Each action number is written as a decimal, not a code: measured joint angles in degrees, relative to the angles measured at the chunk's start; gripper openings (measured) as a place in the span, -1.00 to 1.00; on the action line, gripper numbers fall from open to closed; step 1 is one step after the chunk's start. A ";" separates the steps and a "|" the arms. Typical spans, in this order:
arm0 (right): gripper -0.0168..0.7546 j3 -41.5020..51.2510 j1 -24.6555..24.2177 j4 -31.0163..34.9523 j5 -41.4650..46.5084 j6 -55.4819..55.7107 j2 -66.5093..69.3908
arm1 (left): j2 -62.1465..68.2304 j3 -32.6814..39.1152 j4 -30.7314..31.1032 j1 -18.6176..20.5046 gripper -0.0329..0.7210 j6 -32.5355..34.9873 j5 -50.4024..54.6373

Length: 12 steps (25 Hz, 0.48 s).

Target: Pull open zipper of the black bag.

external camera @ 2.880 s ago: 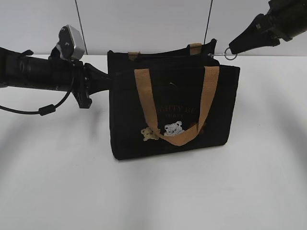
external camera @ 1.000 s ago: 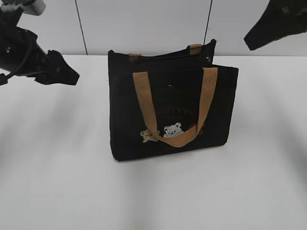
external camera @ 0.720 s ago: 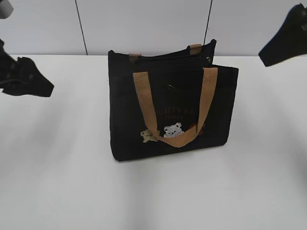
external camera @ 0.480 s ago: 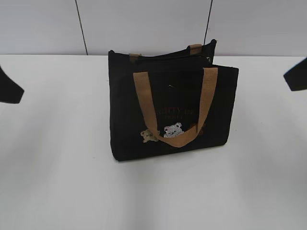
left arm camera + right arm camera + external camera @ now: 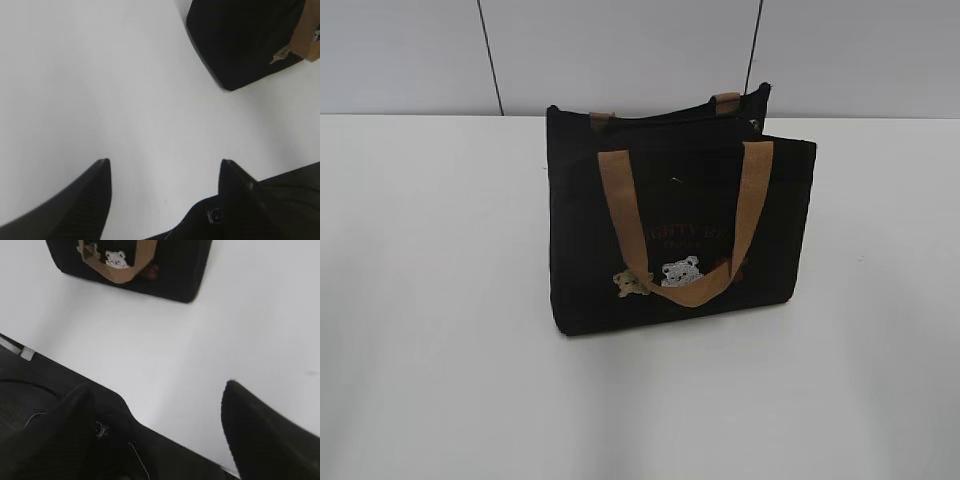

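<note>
Left gripper (image 5: 162,167) open, right gripper (image 5: 157,390) open, empty

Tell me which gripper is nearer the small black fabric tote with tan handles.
Too close to call. The left gripper is open over bare table, off the small black fabric tote's bottom corner. The right gripper is open too, back from its front. Neither touches it.

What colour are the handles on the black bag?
Tan, on the handles of the black bag; clearest in the exterior view.
</note>
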 joint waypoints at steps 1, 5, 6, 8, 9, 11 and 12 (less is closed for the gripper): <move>0.59 1.14 0.00 -1.52 1.01 1.77 -2.91 | -3.09 1.08 0.85 0.00 0.42 -0.73 0.42; 0.59 5.10 0.00 -7.18 4.70 7.89 -14.01 | -14.39 6.23 3.93 0.00 0.42 -3.22 1.70; 0.59 5.79 0.00 -8.54 4.88 8.96 -16.44 | -17.19 7.33 4.09 0.00 0.42 -3.41 2.54; 0.59 6.53 0.00 -11.04 5.14 10.55 -22.07 | -22.35 9.02 4.28 0.00 0.42 -3.66 3.75; 0.59 6.93 0.00 -12.39 5.19 11.22 -24.67 | -24.78 9.67 4.43 0.00 0.42 -3.67 4.03; 0.59 8.06 0.00 -14.22 5.18 12.30 -28.77 | -29.00 11.07 5.14 0.00 0.42 -3.79 4.45; 0.59 9.01 0.00 -14.90 5.18 12.61 -30.59 | -30.84 11.66 5.59 0.00 0.42 -3.84 4.45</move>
